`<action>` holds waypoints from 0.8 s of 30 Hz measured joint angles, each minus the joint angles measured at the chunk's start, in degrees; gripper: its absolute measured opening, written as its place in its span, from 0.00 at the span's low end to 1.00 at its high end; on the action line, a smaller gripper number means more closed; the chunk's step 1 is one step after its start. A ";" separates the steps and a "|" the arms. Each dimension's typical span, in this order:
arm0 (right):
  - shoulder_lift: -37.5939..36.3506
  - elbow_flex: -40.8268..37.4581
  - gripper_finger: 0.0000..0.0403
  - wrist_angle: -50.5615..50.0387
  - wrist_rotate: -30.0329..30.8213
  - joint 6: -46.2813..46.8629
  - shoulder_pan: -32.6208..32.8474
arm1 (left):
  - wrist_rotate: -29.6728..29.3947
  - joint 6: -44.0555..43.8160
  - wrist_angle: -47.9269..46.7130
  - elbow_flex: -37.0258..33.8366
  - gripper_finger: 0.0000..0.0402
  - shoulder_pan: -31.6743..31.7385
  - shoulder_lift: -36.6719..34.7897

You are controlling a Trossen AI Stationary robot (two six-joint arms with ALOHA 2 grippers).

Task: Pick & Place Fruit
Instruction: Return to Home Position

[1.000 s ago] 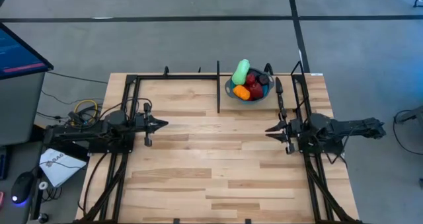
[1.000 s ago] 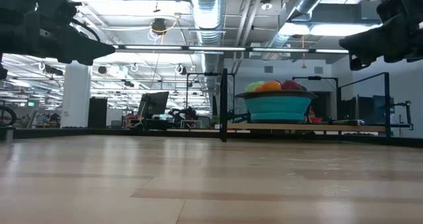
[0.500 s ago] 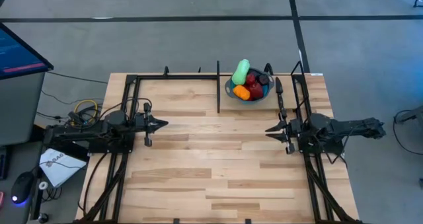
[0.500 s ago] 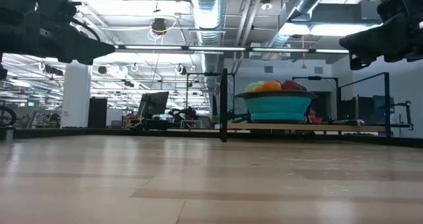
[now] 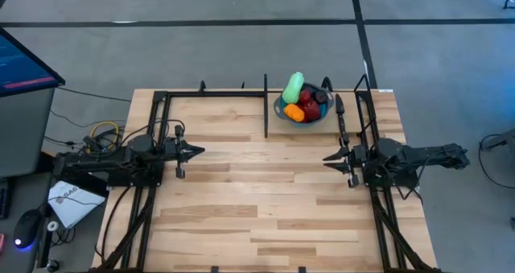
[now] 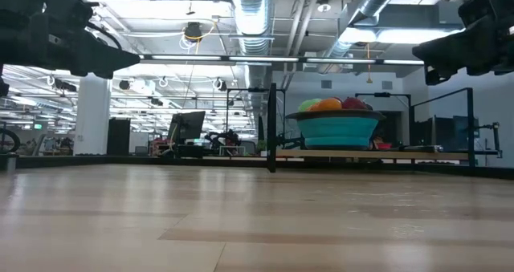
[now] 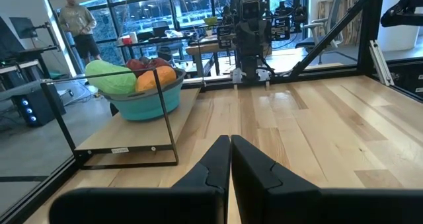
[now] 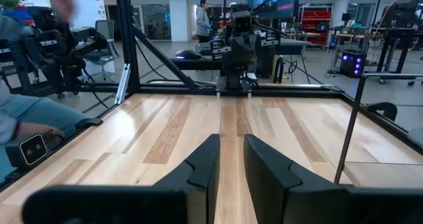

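The fruit is heaped in a round blue bowl at the table's far edge, right of the middle: a pale green oblong piece, an orange one, red ones and a dark one. The bowl rests by its base on the wood, also seen in the low view. My left gripper hovers level at the table's left side, shut. My right gripper hovers level at the right side, a narrow gap between its fingers. Both are far from the bowl.
Black frame rails run along the table's left, right and far sides, with a black upright post just left of the bowl. A monitor stands off the table's left. People show in the room beyond.
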 joint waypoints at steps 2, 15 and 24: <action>0.00 0.00 0.16 -0.02 0.00 0.00 0.00 | 0.00 0.00 0.03 0.00 0.02 0.00 0.00; 0.00 -0.02 0.16 -0.02 0.02 0.00 0.00 | 0.00 0.01 0.44 0.00 0.02 0.00 0.00; 0.00 -0.02 0.16 -0.02 0.02 0.02 0.00 | 0.00 0.02 0.80 0.00 0.02 0.01 0.00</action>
